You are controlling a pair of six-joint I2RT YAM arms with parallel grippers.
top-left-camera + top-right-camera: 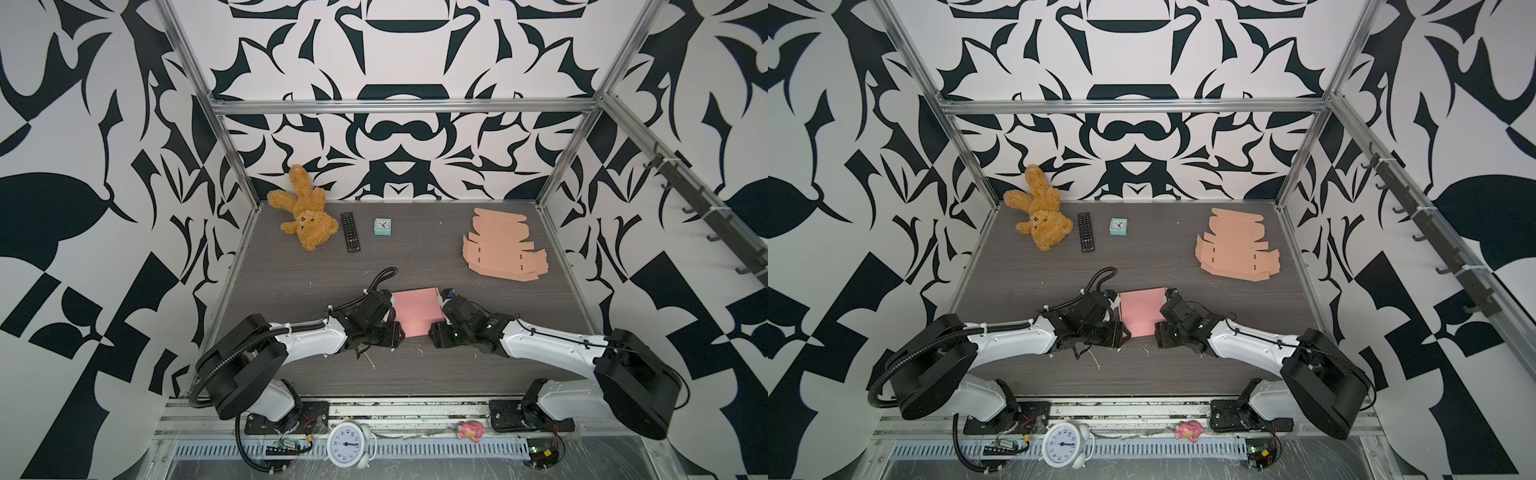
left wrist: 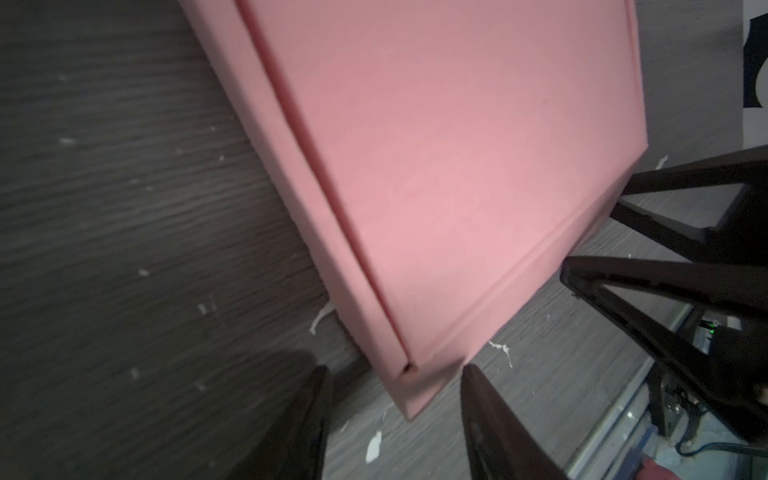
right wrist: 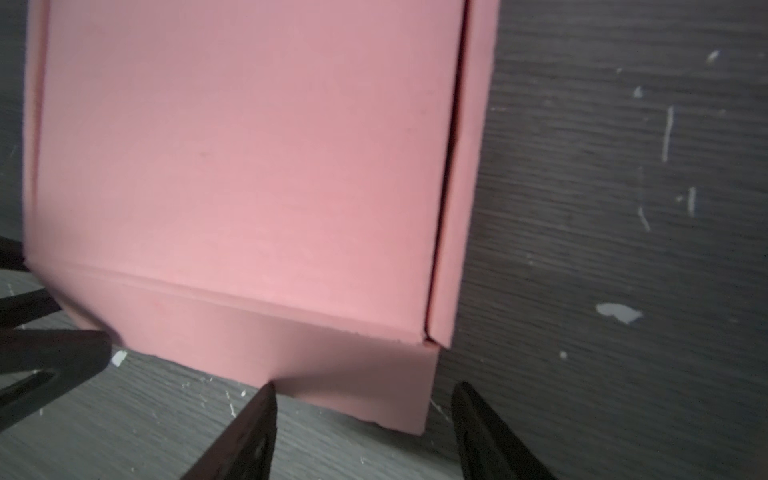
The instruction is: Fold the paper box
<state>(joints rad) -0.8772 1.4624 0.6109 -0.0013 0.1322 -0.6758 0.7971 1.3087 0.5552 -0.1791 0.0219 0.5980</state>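
Left tool (image 2: 395,368) is standing half open around a near corner of the pink paper box (image 1: 415,311), gripping nothing. Right tool (image 3: 365,384) is straddling the other near corner, also open and empty, with one fingertip (image 3: 266,395) touching the front wall. The box is sitting mid-surface (image 1: 415,257) between them, looking closed. Probably squaring the sides, so both tools should be pressing evenly and low to keep it from sliding. Flat blanks (image 1: 500,249) are lying far right.
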